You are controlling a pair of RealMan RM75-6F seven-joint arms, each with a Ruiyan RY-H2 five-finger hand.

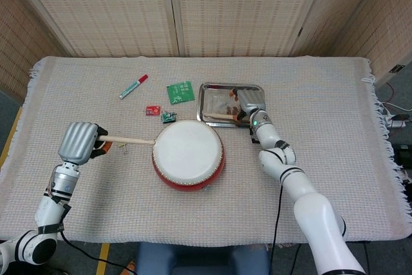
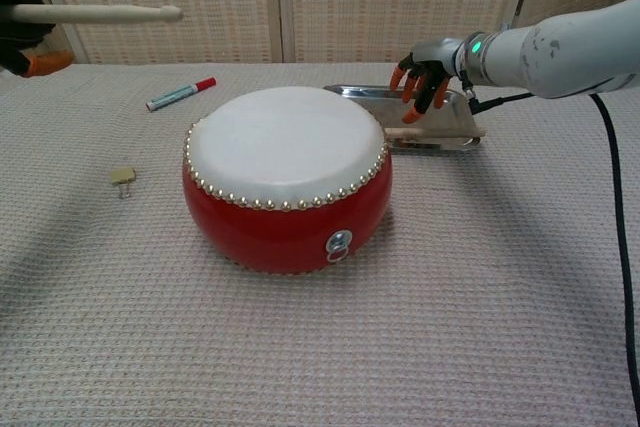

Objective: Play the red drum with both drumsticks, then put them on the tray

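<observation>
- The right hand (image 2: 425, 77), upper right in the chest view, hangs over the tray (image 2: 455, 105) with its fingers spread and nothing in them.
- One drumstick (image 2: 430, 132) lies along the tray's near rim, just behind the red drum (image 2: 287, 192) at centre frame. Judged from there, it might roll off the edge if nudged.
- The left hand (image 1: 80, 142), at the left edge of the head view, grips the other drumstick (image 1: 129, 140), its tip at the drum's left rim.
- Carrying that stick across risks clipping the drum or the small red and green bits (image 1: 161, 114) lying between.
- The marker (image 1: 133, 86) lies apart, upper left on the desk (image 1: 335, 94).
</observation>
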